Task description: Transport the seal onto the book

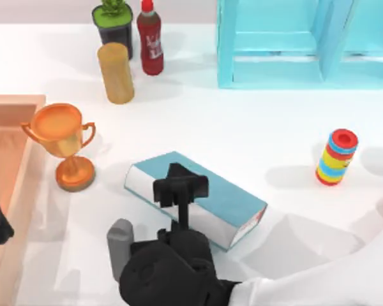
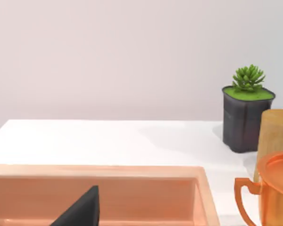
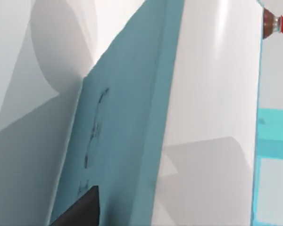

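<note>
Your right claw (image 1: pixel 179 185) hangs over the teal book (image 1: pixel 226 194), which lies flat near the middle of the surface (image 1: pixel 242 127); you cannot tell whether it is released or clenched. The seal cannot be made out. The grey block (image 1: pixel 119 245) is part of the arm. Your left arm sits parked at the left edge, by the orange tray (image 1: pixel 13 127) and the trophy (image 1: pixel 62 140).
</note>
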Robot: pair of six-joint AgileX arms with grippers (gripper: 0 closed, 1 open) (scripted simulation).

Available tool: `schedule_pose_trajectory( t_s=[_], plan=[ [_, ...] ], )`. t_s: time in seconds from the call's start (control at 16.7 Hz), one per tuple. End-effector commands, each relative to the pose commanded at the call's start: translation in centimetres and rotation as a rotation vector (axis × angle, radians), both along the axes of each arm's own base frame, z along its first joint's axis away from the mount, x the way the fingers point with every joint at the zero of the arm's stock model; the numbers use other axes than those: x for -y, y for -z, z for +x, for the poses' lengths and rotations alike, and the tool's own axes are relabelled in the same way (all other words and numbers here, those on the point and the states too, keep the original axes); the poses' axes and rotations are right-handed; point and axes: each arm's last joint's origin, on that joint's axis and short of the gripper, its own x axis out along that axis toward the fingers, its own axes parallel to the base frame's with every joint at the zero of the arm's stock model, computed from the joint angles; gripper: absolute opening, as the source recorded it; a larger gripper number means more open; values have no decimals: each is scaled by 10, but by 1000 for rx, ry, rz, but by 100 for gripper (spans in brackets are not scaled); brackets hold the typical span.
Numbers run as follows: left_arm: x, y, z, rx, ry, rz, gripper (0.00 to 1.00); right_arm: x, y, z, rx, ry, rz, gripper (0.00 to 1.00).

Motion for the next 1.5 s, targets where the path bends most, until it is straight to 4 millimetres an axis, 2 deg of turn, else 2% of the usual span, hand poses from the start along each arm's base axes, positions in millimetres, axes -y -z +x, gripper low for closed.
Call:
schedule_pose_trajectory(
  t_s=[0.24, 0.48, 0.72, 0.9, 1.14, 1.5],
  plan=[
    [0, 0, 0, 0, 0, 0, 100, -11, 14, -47, -27, -48, -39, 100],
    [0, 0, 0, 0, 0, 0, 100, -6, 32, -99, -35, -71, -114, 100],
    [0, 0, 0, 0, 0, 0, 100, -1, 26, -132, -11, -66, -109, 100],
    [0, 0, 0, 0, 0, 0, 100, -1, 9, -142, 6, -44, -58, 100],
    [0, 0, 0, 0, 0, 0, 100, 4, -8, -140, 13, 2, -25, 100],
    [0, 0, 0, 0, 0, 0, 100, 3, -13, -140, 9, 11, 2, 100]
  ],
)
